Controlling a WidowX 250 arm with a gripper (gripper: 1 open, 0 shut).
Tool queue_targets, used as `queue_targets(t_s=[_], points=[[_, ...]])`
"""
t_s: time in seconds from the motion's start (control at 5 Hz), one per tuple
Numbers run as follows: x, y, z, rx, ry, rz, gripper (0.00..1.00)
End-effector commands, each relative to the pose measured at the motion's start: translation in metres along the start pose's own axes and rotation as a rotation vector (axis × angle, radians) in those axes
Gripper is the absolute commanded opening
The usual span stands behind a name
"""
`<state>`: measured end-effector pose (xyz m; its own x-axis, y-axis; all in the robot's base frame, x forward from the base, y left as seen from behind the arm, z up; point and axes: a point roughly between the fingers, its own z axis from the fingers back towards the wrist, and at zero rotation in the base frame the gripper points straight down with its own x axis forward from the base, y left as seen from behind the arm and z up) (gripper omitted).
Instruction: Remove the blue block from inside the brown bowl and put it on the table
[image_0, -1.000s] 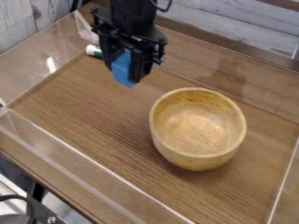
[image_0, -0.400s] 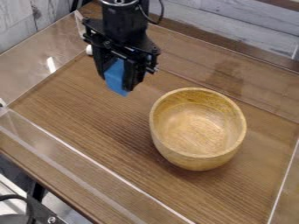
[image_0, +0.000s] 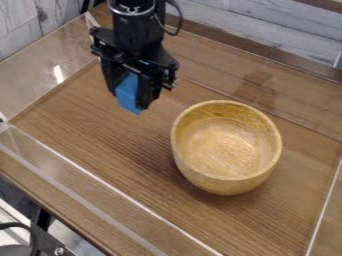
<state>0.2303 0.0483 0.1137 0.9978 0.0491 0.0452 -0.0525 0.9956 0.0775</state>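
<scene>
Compared with a second ago, the black gripper (image_0: 132, 92) and the blue block (image_0: 130, 94) it carries sit a little further toward the left of the view and slightly lower in it; the shift is small. The brown bowl (image_0: 227, 146) has not moved and remains empty, its grain showing across the whole inner floor.

Several things are hard to read. The upper part of the arm is cut off by the top edge of the picture, so only the wrist and the hand show. The black fingers (image_0: 112, 80) cover the sides of the block, leaving just its front face and lower end visible between them. Whether the block's bottom edge is touching the tabletop (image_0: 94, 150) or hanging just above it cannot be told from this angle; a faint dark reflection lies on the glossy wood beneath it. A small greenish shape seen earlier beside the left side of the gripper is now hidden behind it. The clear plastic walls (image_0: 40, 150) at the front and left catch glare that blurs their edges.

The fingers point downward and are clamped on the blue block, one on each side. The block is outside the bowl, up and to the left of it in the view, well apart from its rim, over the bare wood near the tabletop's far left part.
</scene>
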Motion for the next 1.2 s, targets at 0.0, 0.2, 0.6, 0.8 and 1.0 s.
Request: queue_targets(t_s=[0.0, 0.2, 0.6, 0.8, 1.0], points=[[0.003, 0.006, 0.006, 0.017, -0.043, 0.021, 0.0], [0.001, 0.007, 0.001, 0.019, -0.039, 0.025, 0.0], [-0.001, 0.009, -0.007, 0.022, -0.035, 0.026, 0.0], [-0.002, 0.01, -0.012, 0.022, -0.034, 0.024, 0.0], [-0.004, 0.011, -0.016, 0.022, -0.033, 0.022, 0.0]])
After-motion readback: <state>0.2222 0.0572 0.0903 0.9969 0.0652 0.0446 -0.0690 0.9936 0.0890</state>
